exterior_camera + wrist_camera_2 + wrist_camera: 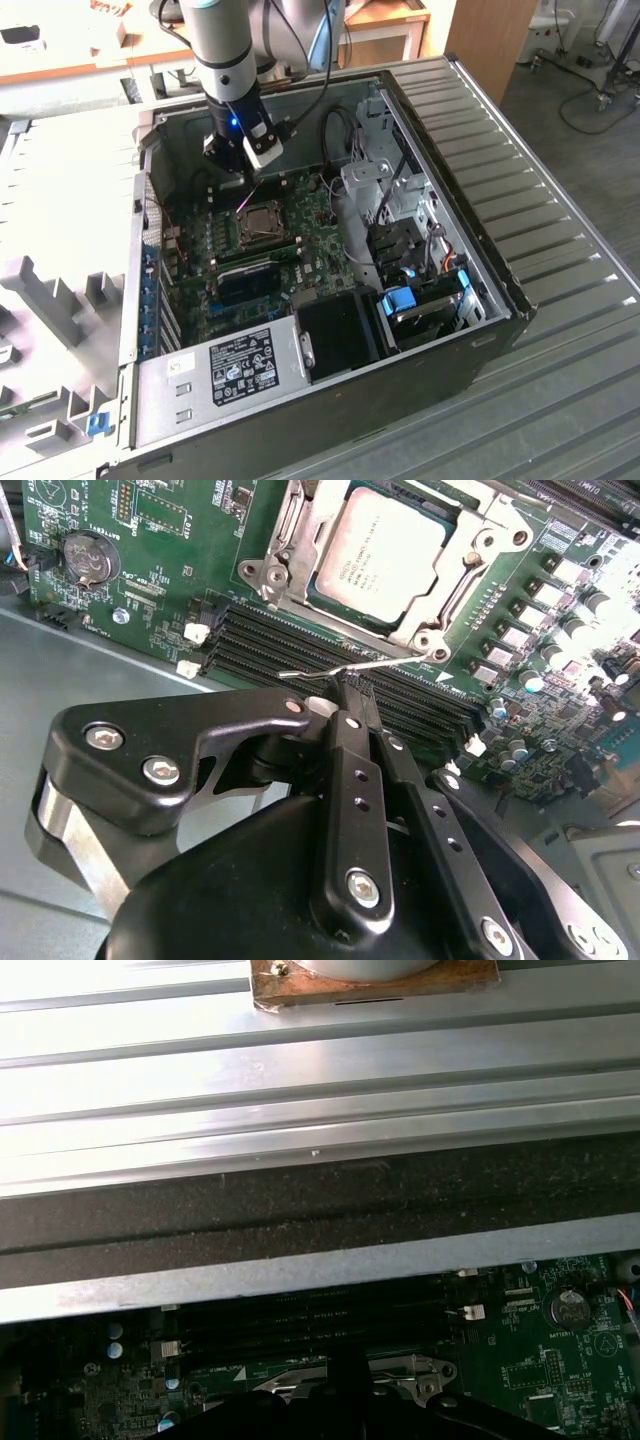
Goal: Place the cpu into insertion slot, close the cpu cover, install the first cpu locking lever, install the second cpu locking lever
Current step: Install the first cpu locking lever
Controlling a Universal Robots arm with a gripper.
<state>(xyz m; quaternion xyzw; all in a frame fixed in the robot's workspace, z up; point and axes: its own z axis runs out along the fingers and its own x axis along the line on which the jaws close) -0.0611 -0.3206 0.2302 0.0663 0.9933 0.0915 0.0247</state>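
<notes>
In the second wrist view the cpu (378, 552) lies flat in the insertion slot (262, 224), silvery top up. The cpu cover (300, 535) is down around it, its metal frame lying along the chip's edges. A thin wire locking lever (310, 672) runs along the socket's side next to the memory slots and stands slightly raised. My gripper (352, 692) is shut, its black fingertips right at this lever; whether they touch it I cannot tell. In the exterior view the gripper (244, 180) hangs just above the socket's far edge, inside the open computer case.
Long black memory slots (300, 650) lie between the gripper and the socket. A coin battery (88, 558) sits on the green board. The case wall (300, 1220) is close by. A power supply (215, 375) and drive bays (420, 290) occupy the near end of the case.
</notes>
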